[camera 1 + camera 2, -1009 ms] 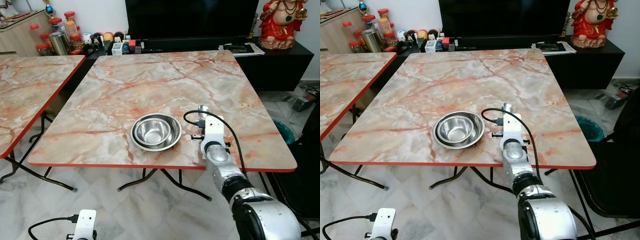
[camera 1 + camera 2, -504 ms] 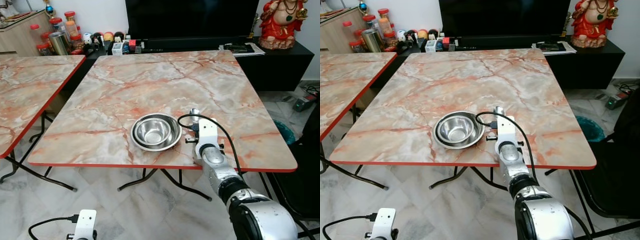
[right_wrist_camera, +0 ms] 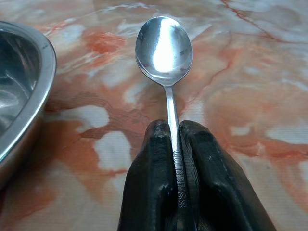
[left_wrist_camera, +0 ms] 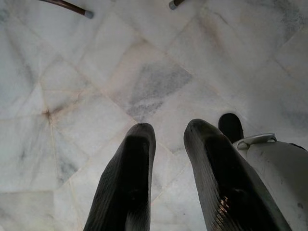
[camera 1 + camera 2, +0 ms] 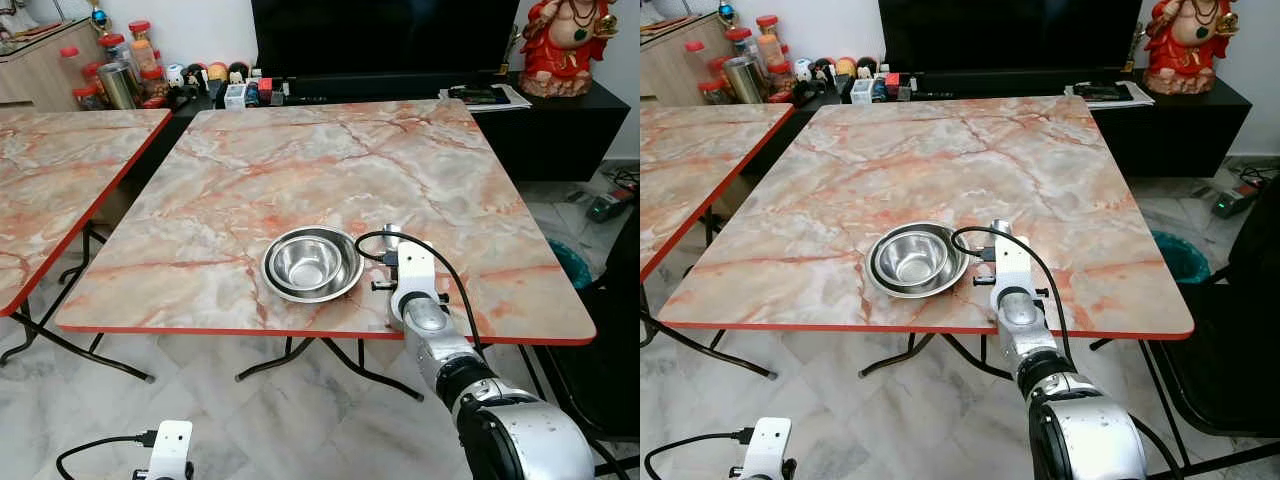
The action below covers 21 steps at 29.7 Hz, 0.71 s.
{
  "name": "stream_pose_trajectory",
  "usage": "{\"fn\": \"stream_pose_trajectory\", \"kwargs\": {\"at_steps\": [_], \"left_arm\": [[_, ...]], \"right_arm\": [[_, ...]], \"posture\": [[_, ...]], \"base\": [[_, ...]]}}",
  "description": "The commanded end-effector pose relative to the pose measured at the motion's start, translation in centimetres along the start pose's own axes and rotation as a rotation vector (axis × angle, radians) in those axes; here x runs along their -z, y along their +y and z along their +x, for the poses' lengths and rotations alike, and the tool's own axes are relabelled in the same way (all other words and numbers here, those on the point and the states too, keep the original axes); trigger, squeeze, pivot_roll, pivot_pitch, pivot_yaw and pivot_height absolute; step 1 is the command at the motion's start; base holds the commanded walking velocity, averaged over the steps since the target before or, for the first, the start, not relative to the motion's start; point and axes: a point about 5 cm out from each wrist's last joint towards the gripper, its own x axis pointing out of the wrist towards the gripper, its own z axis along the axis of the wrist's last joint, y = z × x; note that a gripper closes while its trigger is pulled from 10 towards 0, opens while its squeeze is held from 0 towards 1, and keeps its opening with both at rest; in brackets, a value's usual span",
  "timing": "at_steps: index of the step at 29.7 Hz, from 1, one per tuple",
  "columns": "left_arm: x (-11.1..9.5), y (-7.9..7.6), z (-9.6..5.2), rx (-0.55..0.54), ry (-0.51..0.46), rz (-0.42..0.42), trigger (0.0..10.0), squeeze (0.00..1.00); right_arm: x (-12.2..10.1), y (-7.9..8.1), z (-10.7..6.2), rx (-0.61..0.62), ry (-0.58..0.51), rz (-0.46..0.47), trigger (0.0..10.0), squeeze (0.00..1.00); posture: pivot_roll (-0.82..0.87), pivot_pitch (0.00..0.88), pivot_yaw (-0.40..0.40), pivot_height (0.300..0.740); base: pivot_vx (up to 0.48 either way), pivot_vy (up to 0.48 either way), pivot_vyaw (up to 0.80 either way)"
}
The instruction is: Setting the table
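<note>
A steel spoon [image 3: 165, 53] is clamped by its handle in my right gripper [image 3: 174, 129], bowl end pointing forward. It hovers just over the marble table [image 5: 300, 170], close to the right of a stack of steel bowls [image 5: 312, 263]. The stack's rim [image 3: 29, 82] lies beside the spoon. In the eye views the spoon's tip [image 5: 391, 232] pokes out past my right wrist, away from the table's front edge. My left gripper [image 4: 168, 139] hangs idle low over the floor, fingers apart with nothing between them.
A second marble table [image 5: 60, 170] stands at the left with a gap between. Behind are a dark TV cabinet with jars [image 5: 120, 75] and a red statue [image 5: 560, 45]. A black chair [image 5: 620, 330] is at the right. Table legs [image 5: 300, 365] cross below.
My right gripper has carried the spoon to the left, closer to the bowls, and a little toward the table's front edge. The bowls and my left arm have not moved.
</note>
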Motion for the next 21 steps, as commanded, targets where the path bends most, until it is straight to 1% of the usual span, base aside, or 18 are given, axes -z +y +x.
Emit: {"fn": "stream_pose_trajectory", "kwargs": {"at_steps": [1, 12, 21], "left_arm": [[0.12, 0.62, -0.04, -0.010, 0.005, -0.001, 10.0, 0.00], [0.12, 0.61, -0.04, -0.015, 0.003, -0.005, 10.0, 0.00], [0.21, 0.62, -0.06, -0.017, 0.007, -0.003, 10.0, 0.00]], "right_arm": [[-0.13, 0.16, 0.04, -0.002, 0.008, 0.006, 10.0, 0.00], [-0.14, 0.19, 0.06, -0.004, 0.014, 0.004, 10.0, 0.00], [0.36, 0.45, -0.04, -0.030, 0.030, -0.006, 10.0, 0.00]], "posture": [[0.05, 0.000, 0.078, 0.740], [0.06, 0.000, 0.071, 0.740], [0.06, 0.000, 0.068, 0.740]], "base": [[0.000, 0.000, 0.00], [0.000, 0.000, 0.00], [0.000, 0.000, 0.00]]}}
